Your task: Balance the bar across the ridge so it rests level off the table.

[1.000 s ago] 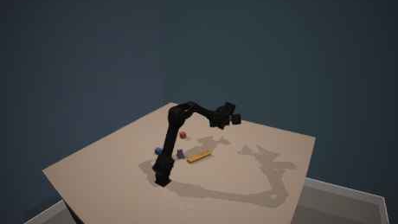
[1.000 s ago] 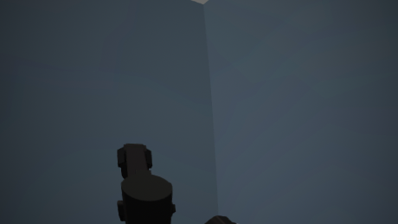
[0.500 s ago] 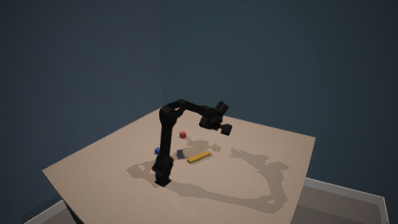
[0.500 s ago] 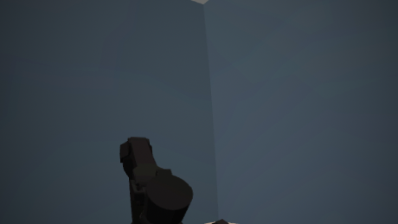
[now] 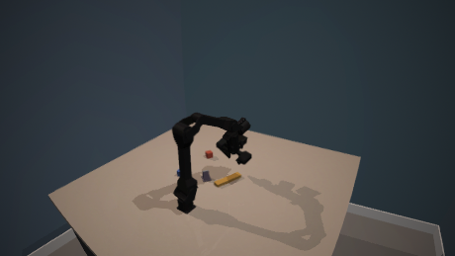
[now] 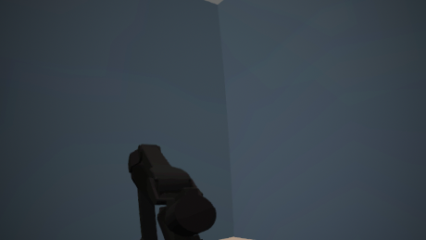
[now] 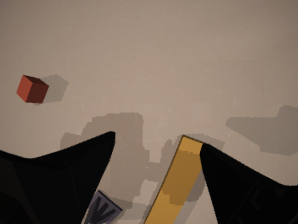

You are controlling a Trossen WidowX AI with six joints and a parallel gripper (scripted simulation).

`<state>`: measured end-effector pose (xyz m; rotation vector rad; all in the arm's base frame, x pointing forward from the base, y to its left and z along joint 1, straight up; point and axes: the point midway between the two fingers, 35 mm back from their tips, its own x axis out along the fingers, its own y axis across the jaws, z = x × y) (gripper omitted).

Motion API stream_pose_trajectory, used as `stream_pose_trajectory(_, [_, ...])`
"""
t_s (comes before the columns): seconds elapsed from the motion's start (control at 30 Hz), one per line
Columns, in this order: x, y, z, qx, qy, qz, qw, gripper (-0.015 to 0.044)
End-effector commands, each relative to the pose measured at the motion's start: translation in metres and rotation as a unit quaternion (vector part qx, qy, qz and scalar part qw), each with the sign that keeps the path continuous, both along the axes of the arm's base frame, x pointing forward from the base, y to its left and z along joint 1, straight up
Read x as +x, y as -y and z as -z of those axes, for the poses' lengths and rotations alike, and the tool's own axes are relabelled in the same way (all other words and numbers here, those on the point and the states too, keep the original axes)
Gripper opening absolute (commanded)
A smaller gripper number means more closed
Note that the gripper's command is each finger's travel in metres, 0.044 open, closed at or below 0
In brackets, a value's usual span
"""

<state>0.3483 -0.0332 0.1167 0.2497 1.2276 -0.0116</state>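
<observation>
Jaws spread fairly wide and gripping nothing, hanging above the surface (image 5: 297,169) with the yellow bar (image 7: 174,188) lying flat between them in the wrist view. And look at that bar: it runs from about one o'clock down to seven o'clock in that view, its upper end just beside the right finger (image 7: 246,203). Over at eight o'clock from it sits the ridge (image 7: 101,211), a small dark wedge, near the bar but apart from it. A red cube (image 7: 32,88) waits well off at ten o'clock, and from the top view a little blue block (image 5: 178,172) peeks out beside the arm.

My read on the bar: a straight, rigid slab, probably light, smooth-faced and likely to slip if pinched at a corner. Best to take it across its narrow width right at the midpoint, so it hangs level and can settle evenly on that ridge. An off-centre grip would probably tip one end onto the surface.
</observation>
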Motion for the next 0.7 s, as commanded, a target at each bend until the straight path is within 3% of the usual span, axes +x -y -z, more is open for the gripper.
stream_pose_trajectory(0.0, [-0.031,-0.003,0.002,-0.010,-0.057,0.033,0.998,0.0315])
stream_pose_trajectory(0.3, [-0.094,-0.005,-0.001,-0.047,-0.164,0.092,0.981,0.0315])
stream_pose_trajectory(0.67, [-0.094,-0.005,0.021,-0.047,-0.166,0.093,0.981,0.0315])
